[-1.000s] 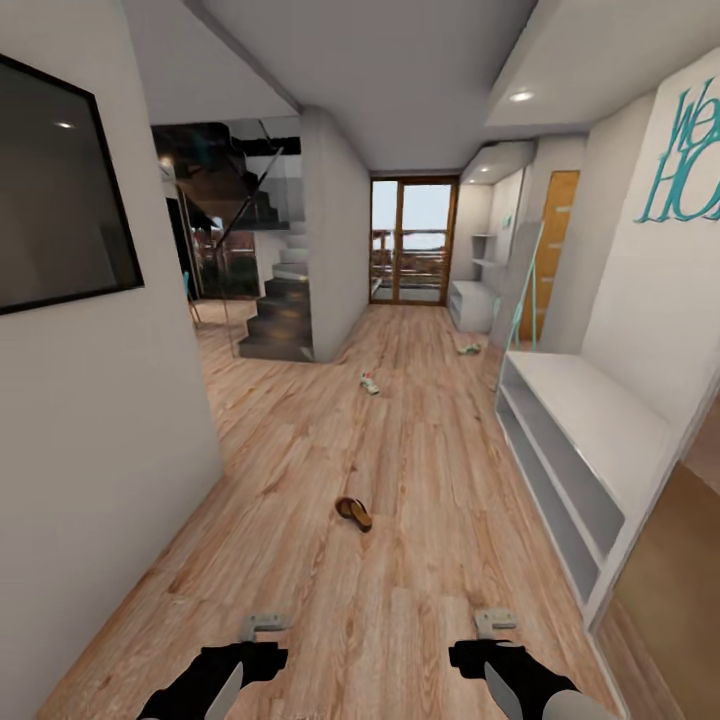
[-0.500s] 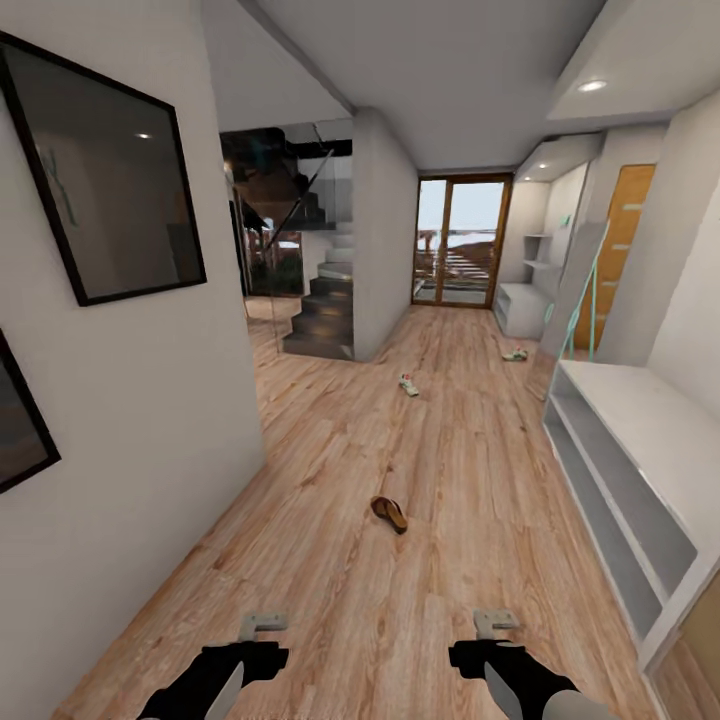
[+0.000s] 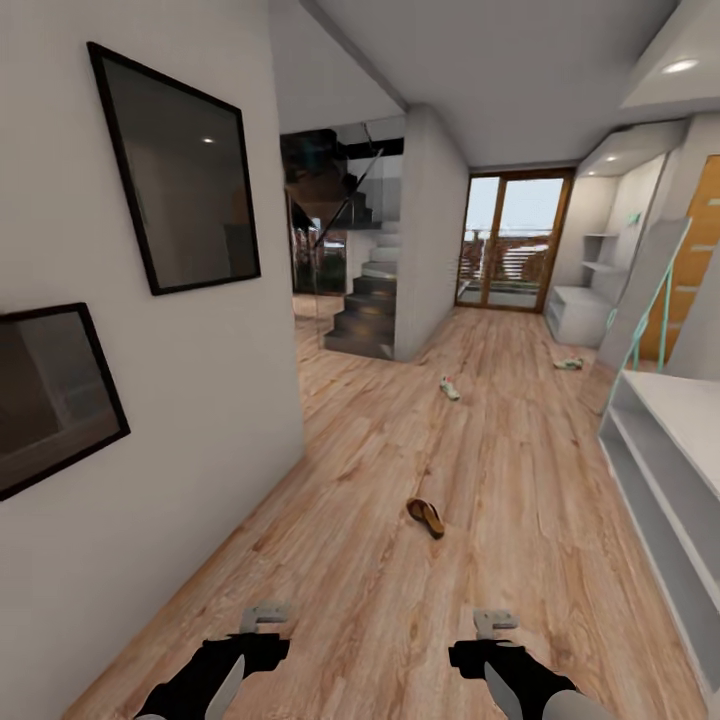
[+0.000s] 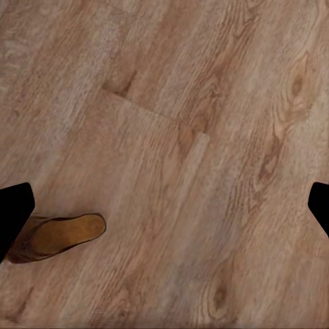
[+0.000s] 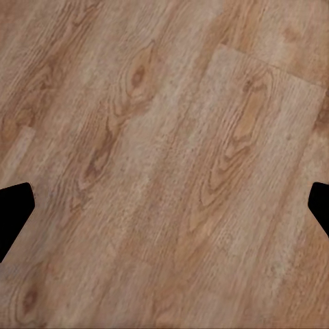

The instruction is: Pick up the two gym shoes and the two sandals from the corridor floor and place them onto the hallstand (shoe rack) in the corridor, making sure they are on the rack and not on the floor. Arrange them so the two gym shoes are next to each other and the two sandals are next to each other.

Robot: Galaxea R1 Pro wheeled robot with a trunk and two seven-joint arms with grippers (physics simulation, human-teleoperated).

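Observation:
One brown sandal (image 3: 425,517) lies on the corridor floor (image 3: 380,600) a little ahead of me, between my two arms' lines. A brown sandal (image 4: 58,236) with a tan footbed also lies on the planks beside one finger of my left gripper (image 4: 164,212). Two gym shoes lie apart farther down the corridor, one (image 3: 450,388) mid-floor, the other (image 3: 569,363) near the right wall. The hallstand (image 3: 578,312) stands at the far right by the wooden door. My left gripper (image 3: 265,618) and right gripper (image 3: 495,622) hang low over the floor, both open and holding nothing. The right gripper (image 5: 164,212) has bare planks below it.
A low white two-tier bench (image 3: 665,470) runs along the right wall close by. A white wall with two dark framed pictures (image 3: 185,170) closes the left side. A dark staircase (image 3: 365,315) and a glass door (image 3: 510,245) lie ahead. Floor is open around the sandal.
The whole view has swung to the left, so the shoes, bench and door sit farther right in the picture. Both arms keep the same pose and both grippers stay open.

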